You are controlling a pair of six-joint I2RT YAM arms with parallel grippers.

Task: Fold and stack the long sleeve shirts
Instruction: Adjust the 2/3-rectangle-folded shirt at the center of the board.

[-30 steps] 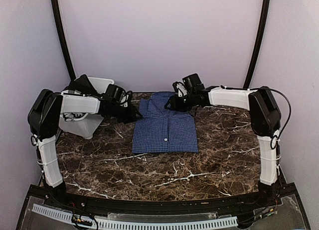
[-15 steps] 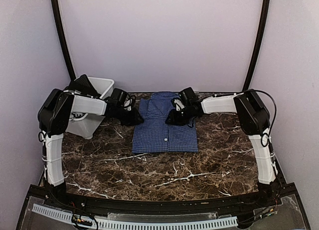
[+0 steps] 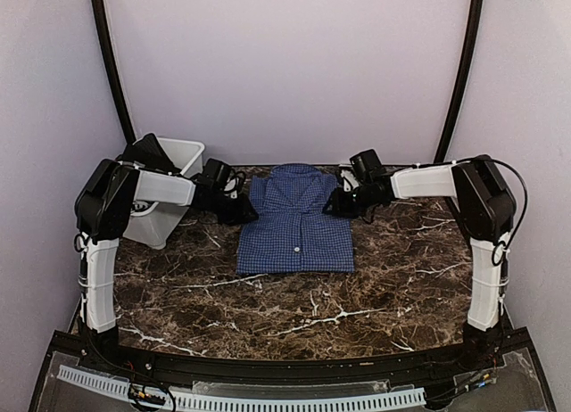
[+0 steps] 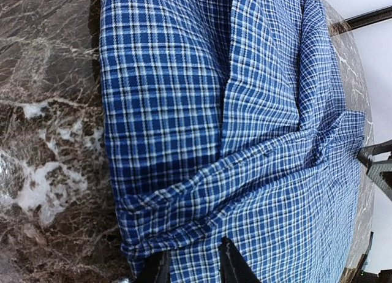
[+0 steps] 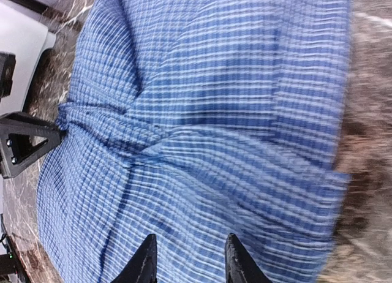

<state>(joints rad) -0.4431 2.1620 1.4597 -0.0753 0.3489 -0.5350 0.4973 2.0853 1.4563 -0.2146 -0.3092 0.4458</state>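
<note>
Marble bench [image 3: 401, 278] — blue check shirt [image 3: 296, 225] lies collar-far; left tool [image 3: 248, 213] and right tool [image 3: 333, 207] flank its shoulders, narrowly parted — can't tell if gripping.

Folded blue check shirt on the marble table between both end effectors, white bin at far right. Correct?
One error: the white bin stands at far left, by the left arm, per the top external view. Rest holds: the blue check shirt lies folded on the marble table between the left end effector and the right end effector.
</note>
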